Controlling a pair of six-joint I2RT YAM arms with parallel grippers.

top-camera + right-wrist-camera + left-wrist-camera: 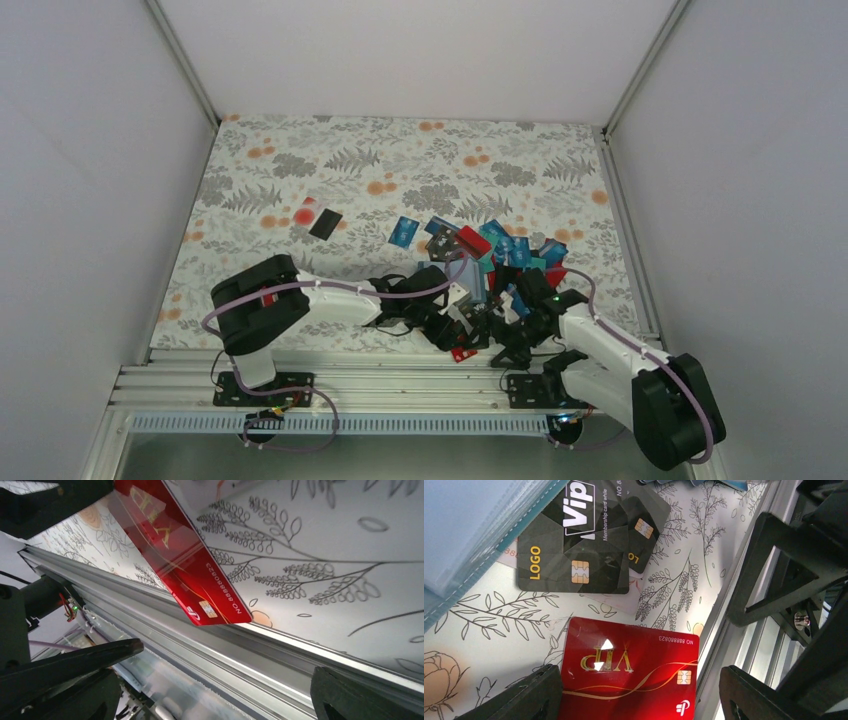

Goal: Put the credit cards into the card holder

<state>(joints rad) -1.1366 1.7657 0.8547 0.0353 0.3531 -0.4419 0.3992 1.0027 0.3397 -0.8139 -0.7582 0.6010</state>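
Left wrist view: left end effector [639,700], jaws spread, hangs over a glossy red VIP credit card [629,680] flat at the floral desk's [674,580] near edge; soft teal card holder [464,530] at 10 o'clock, matte black chip cards [574,555] at 12. Right end effector [215,680] also spread, empty. Thin blue and red cards [505,248] lie loose, none visibly filed: most work looks undone.

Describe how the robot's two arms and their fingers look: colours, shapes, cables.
The left arm and right arm have smooth white shells with chunky black joints and black base plates. A lilac cable loops along each. The fingers are matte black, flat and angular.
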